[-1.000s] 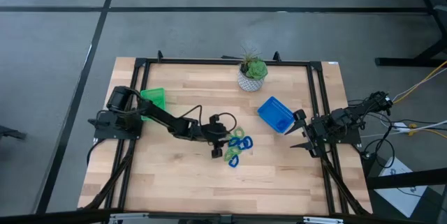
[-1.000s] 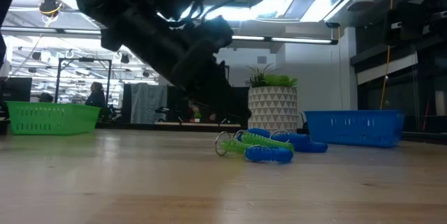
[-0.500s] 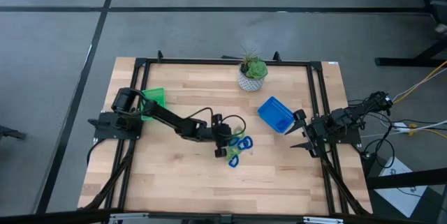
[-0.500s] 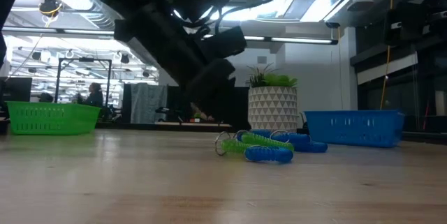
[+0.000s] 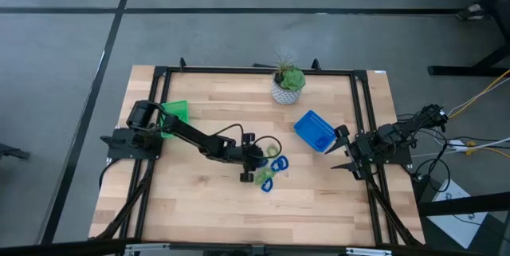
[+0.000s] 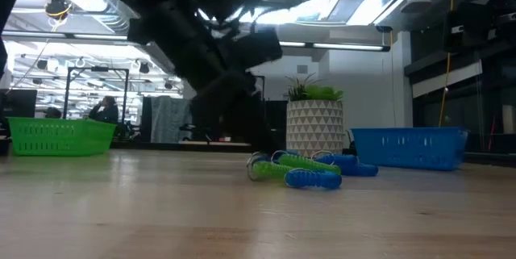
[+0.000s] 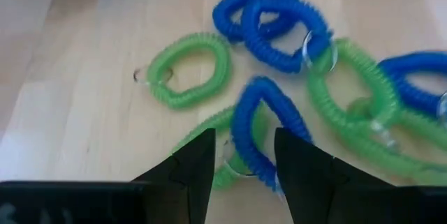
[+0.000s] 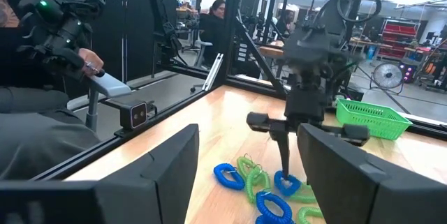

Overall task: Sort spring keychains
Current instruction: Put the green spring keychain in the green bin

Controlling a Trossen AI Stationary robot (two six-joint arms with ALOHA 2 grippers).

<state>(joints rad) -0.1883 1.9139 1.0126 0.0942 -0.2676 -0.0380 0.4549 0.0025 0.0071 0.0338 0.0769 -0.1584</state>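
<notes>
**Left gripper lowered onto the keychain pile**

At the left of the high view, a green tray (image 5: pixel 176 113) is seen on the bench (image 5: pixel 199 200). Toward the centre, the left gripper (image 5: pixel 253 163) is held low over the spring keychains (image 5: pixel 271 171), which are heaped at mid-frame. In the left wrist view, its jaws are seen apart, set either side of a blue keychain (image 7: pixel 269 123) lying over a green keychain (image 7: pixel 188 70). A potted plant (image 5: pixel 287 84) and a blue tray (image 5: pixel 315 130) are found further right. The right gripper (image 5: pixel 343 148) is parked at the right edge, jaws apart.
</notes>
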